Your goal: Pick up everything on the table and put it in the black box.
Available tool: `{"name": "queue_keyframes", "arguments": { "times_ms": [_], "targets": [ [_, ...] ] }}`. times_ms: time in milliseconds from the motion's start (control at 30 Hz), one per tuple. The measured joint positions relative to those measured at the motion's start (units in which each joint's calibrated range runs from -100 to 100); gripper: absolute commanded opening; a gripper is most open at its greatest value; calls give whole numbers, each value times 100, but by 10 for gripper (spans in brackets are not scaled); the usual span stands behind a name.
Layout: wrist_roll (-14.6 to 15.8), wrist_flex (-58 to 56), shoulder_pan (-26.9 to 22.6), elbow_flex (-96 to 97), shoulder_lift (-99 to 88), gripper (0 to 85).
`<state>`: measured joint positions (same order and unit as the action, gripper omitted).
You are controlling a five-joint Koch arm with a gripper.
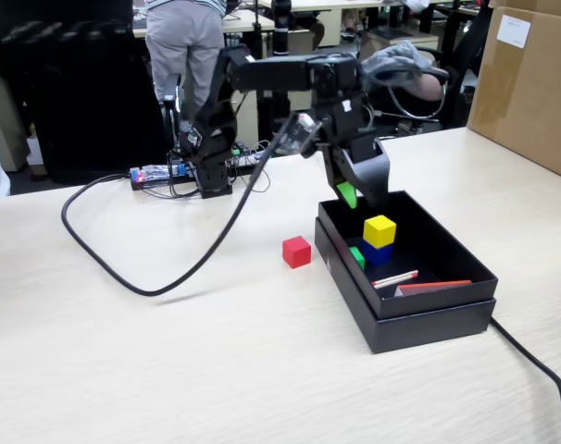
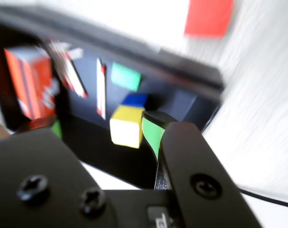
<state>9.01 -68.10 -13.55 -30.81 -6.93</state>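
A busy workroom with people standing at the back lies behind the light beige table (image 1: 169,351); a big brown carton (image 1: 530,83) stands at the right edge of the fixed view, and a thick black cable (image 1: 160,287) loops across the table top; the black box (image 1: 429,310) sits right of centre, open; inside it the yellow cube (image 1: 380,230) rests on top of the blue cube (image 1: 377,253), with the green cube (image 1: 356,256) just beside them against the box's left wall, and red-and-white sticks (image 1: 395,277) lie nearer the front; the red cube (image 1: 296,252) is alone on the table, just left of the box; the gripper (image 1: 359,194) hangs over the box above the yellow cube, holding nothing; whether its jaws are apart I cannot tell, the wrist view being blurred.
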Motion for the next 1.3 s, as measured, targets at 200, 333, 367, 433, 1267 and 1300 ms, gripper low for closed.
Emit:
{"name": "queue_keyframes", "arguments": {
  "times_ms": [200, 333, 367, 433, 1267, 1300],
  "targets": [
    [-29, -23, 303, 1369, -1553, 485],
    [-122, -39, 366, 1953, -1735, 501],
    [-151, -46, 371, 2118, -1735, 501],
    [-190, -39, 376, 2373, -1748, 504],
    [-283, 201, 601, 2802, 311, 488],
    [-283, 201, 606, 2748, 414, 481]
  ]
}}
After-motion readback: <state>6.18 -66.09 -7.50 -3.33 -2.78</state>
